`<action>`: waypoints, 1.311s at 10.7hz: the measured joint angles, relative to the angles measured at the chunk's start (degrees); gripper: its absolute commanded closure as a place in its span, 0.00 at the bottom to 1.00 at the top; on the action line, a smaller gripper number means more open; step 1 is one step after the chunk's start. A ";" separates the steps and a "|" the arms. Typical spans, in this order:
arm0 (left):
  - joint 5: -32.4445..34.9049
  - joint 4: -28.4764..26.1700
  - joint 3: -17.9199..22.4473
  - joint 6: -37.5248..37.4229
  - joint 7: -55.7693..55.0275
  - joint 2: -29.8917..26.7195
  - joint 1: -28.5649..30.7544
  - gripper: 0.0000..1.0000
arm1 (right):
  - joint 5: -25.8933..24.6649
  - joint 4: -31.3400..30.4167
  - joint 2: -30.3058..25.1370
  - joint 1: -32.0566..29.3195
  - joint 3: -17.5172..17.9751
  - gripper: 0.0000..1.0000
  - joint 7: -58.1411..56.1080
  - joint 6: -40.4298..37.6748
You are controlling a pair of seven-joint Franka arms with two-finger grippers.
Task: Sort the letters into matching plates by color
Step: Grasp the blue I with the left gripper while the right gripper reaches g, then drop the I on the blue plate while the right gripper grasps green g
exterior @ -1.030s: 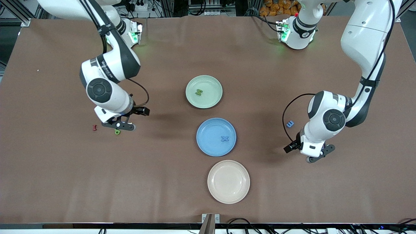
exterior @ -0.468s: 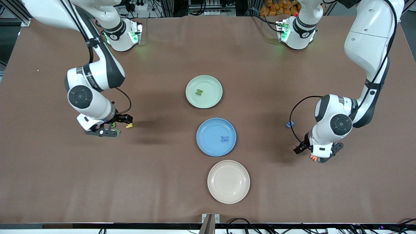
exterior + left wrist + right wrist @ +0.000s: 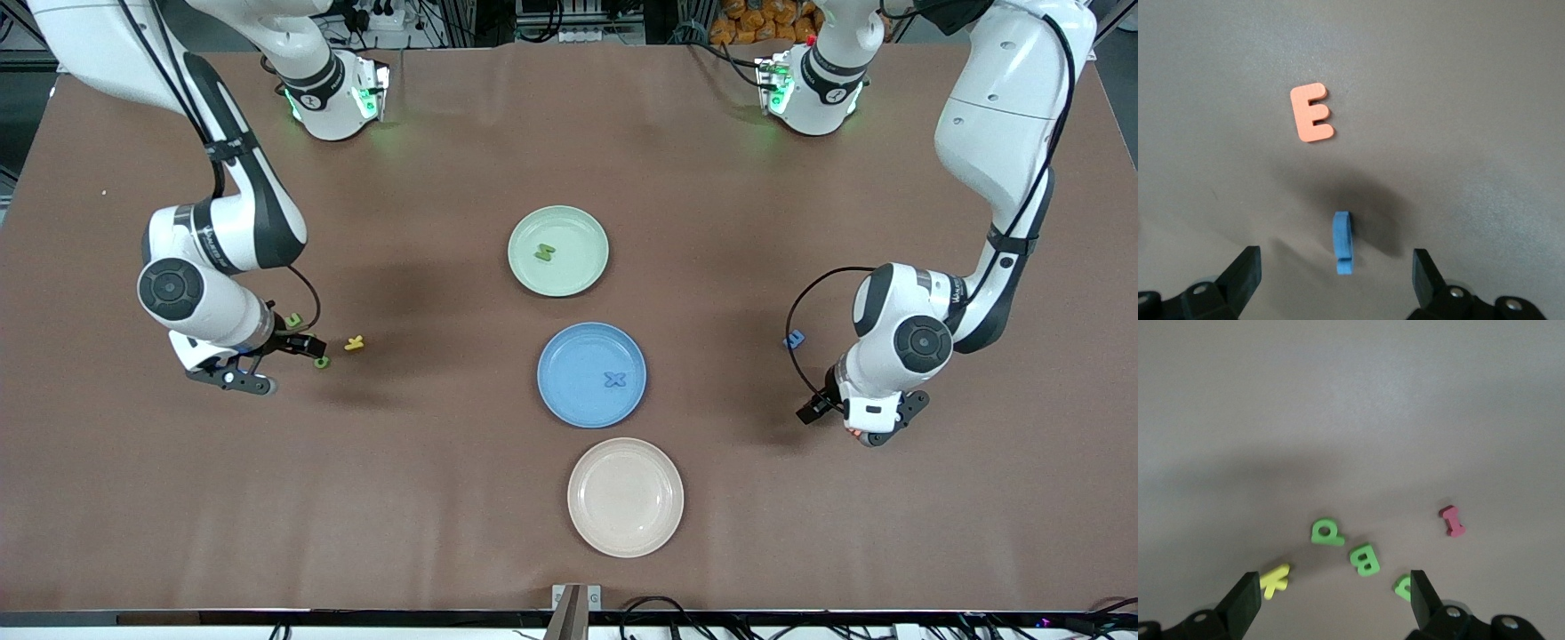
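I'm looking at a robotics lab: brown-covered tabletop (image 3: 444, 498), aluminium framing (image 3: 36, 36) and power strips (image 3: 569, 34) along the frame's top edge.

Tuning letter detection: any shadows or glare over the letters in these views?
Front view: soft arm shadows on the table, no glare on the plates. Left wrist view: a dark shadow lies around the blue letter; the orange E is evenly lit. Right wrist view: a broad dim band above the green letters.

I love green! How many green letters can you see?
4 green letters: one in the green plate, three on the table by the right gripper. More may be hidden.
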 measured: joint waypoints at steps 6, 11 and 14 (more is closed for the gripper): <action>0.00 0.05 0.11 0.40 -0.25 0.39 0.26 1.00 | 1.11 -0.05 6.03 1.14 -1.00 0.31 11.76 10.51; 0.00 0.06 0.12 0.41 -0.26 0.51 0.53 1.00 | 4.64 -0.05 6.24 0.97 -3.52 0.35 11.78 11.76; 0.00 0.95 -0.09 0.66 -0.26 0.50 0.31 1.00 | 10.09 -3.59 6.26 1.07 -3.51 0.35 11.81 18.61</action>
